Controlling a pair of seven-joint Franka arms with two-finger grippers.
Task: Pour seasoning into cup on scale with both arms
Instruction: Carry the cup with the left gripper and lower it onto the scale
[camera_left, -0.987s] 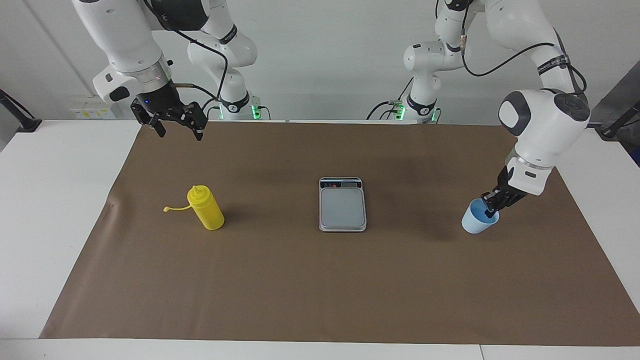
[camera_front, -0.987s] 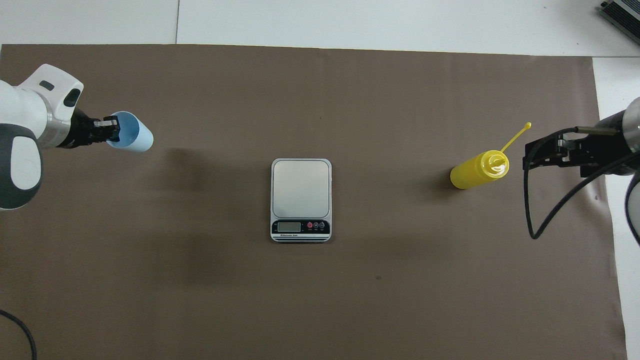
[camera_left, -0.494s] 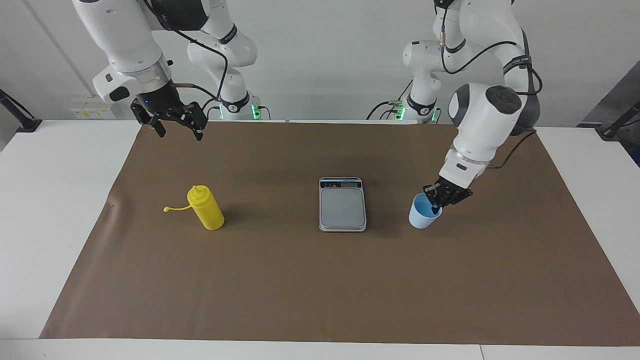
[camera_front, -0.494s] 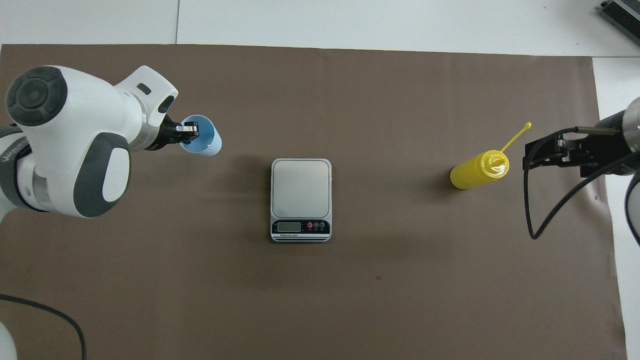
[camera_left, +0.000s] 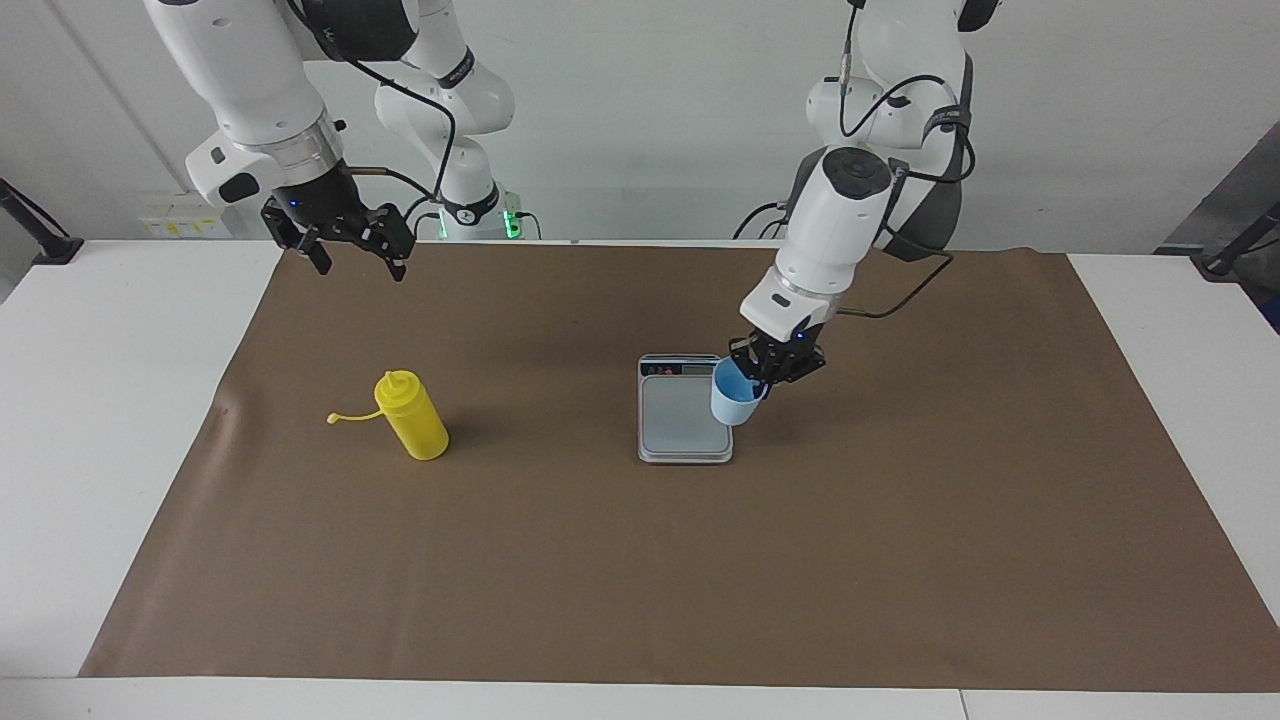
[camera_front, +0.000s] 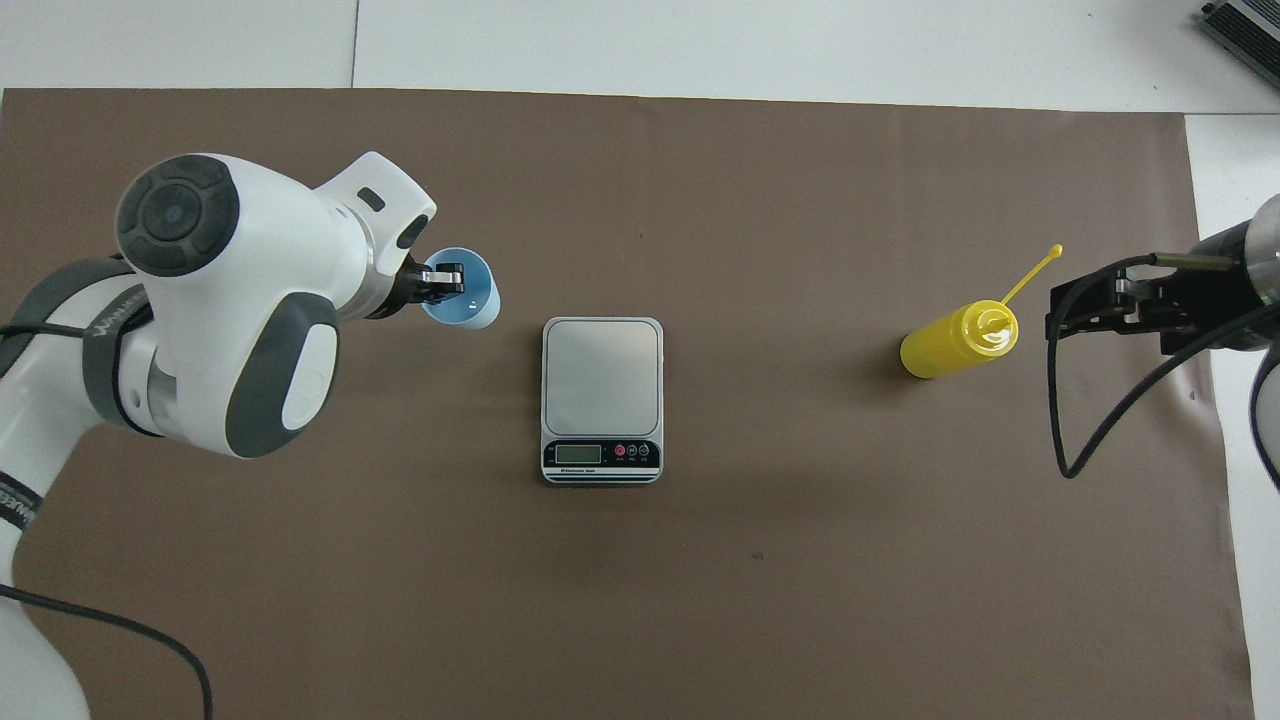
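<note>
Item: light-blue cup (camera_left: 737, 400), carried in the air by its rim in the left pincer (camera_left: 768, 377), one finger inside and one outside the wall; it hangs at the edge of the kitchen scale (camera_left: 685, 408) toward the left arm's end, not yet on the grey plate.
Item: yellow squeeze bottle (camera_left: 412, 415), upright on the brown mat (camera_left: 640, 560) of the counter (camera_left: 110, 400), toward the right arm's end, cap strap trailing outward; untouched.
Item: right pincer (camera_left: 355, 255), fingers apart, empty, waiting in the air over the mat toward the right arm's end.
Handling note, as judgement: bring the cup level over the plate's middle; lower until the base sits flat; release without tipping; keep off the display strip.
</note>
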